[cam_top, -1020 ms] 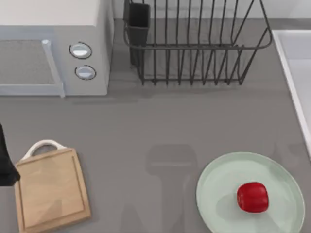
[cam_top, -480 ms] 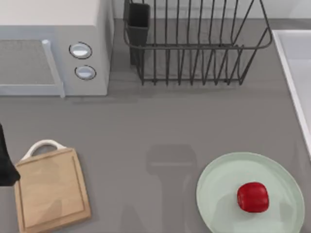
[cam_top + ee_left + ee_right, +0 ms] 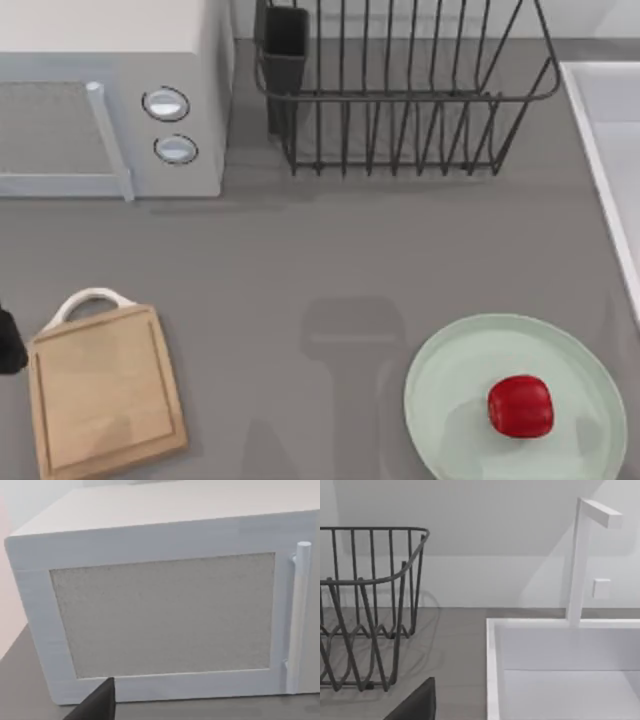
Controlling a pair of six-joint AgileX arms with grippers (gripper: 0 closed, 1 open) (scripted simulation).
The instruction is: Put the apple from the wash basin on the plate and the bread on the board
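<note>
The apple (image 3: 520,406) sits on the mint-green plate (image 3: 450,380) at near right. The cutting board (image 3: 105,390) lies bare at near left, the left gripper (image 3: 8,342) beside it; its grip cannot be told.

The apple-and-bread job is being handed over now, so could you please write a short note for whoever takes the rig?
Left gripper: at the table's left edge beside the board.
Apple sits on the plate, at the front right, so that part looks done. Wash basin is at the right edge.
Left: the bread goes on the board, which is bare. A microwave stands behind it.
</note>
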